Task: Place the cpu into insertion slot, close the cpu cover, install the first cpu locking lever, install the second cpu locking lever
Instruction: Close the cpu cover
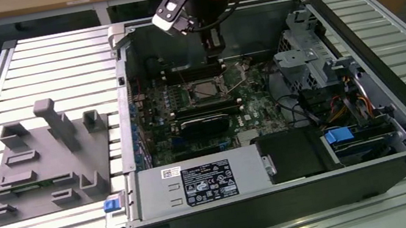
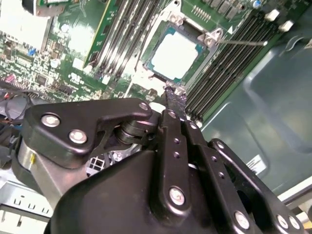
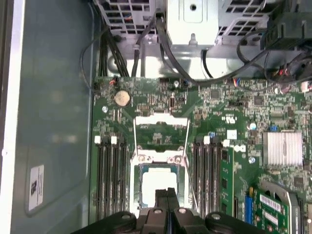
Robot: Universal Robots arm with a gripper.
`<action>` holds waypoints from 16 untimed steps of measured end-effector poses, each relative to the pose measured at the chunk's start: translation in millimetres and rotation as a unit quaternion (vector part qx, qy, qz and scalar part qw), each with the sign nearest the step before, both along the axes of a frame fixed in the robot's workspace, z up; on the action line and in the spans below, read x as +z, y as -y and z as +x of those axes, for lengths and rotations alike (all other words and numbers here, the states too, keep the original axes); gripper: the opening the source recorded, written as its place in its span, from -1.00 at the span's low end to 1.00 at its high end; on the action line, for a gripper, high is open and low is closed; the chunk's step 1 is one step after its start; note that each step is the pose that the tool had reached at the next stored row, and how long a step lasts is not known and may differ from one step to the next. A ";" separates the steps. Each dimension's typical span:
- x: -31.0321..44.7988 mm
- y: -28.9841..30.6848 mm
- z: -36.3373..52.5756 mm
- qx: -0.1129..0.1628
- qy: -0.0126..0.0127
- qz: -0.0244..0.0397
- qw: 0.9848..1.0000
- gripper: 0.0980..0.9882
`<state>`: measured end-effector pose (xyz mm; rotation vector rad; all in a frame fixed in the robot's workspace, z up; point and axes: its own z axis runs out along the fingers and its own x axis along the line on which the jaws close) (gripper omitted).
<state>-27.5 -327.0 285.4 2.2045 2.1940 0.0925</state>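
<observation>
The cpu (image 2: 175,54), a pale silvery square, sits in the insertion slot (image 1: 191,87) on the green board, also seen as the cpu (image 3: 157,184) in the first wrist view. The cpu cover (image 2: 208,38), a thin metal frame, stands open beside the chip. One thin locking lever (image 2: 241,43) sticks out sideways from the socket's corner. My gripper (image 2: 174,96) hangs just above the socket's edge, shut with nothing between its black fingers (image 3: 167,195). In the exterior view the gripper (image 1: 217,57) reaches down into the open case just behind the socket.
Long black memory slots (image 3: 108,180) flank the socket on both sides. A drive cage and cables (image 1: 310,65) crowd the exterior view's right. The power supply (image 1: 198,184) lies at the case front. A grey fixture (image 1: 45,159) sits on the slatted table at the left.
</observation>
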 end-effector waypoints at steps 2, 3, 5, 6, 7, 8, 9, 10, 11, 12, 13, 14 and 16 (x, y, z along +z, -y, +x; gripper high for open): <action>-0.4 0.0 5.4 0.000 -0.002 0.000 1.000 -0.98; -1.0 0.0 7.1 0.000 -0.003 0.000 1.000 -0.98; -4.1 0.0 8.4 0.000 -0.004 0.000 1.000 -0.98; -5.9 0.0 8.7 0.001 -0.005 0.000 1.000 -0.98; -7.7 0.0 9.0 0.002 -0.005 0.000 1.000 -0.98; -9.0 0.0 10.1 0.003 -0.005 0.000 1.000 -0.98; -10.0 0.0 12.1 0.006 -0.005 0.000 1.000 -0.98; -10.7 0.0 15.3 0.007 -0.006 0.000 1.000 -0.98; -11.4 0.0 19.4 0.008 -0.006 0.000 1.000 -0.98; -12.0 0.0 23.8 0.009 -0.006 0.000 1.000 -0.98; -12.6 0.0 27.7 0.009 -0.007 0.000 1.000 -0.98; -13.1 0.0 31.2 0.010 -0.007 0.000 1.000 -0.98; -13.8 0.0 37.0 0.011 -0.007 0.000 1.000 -0.98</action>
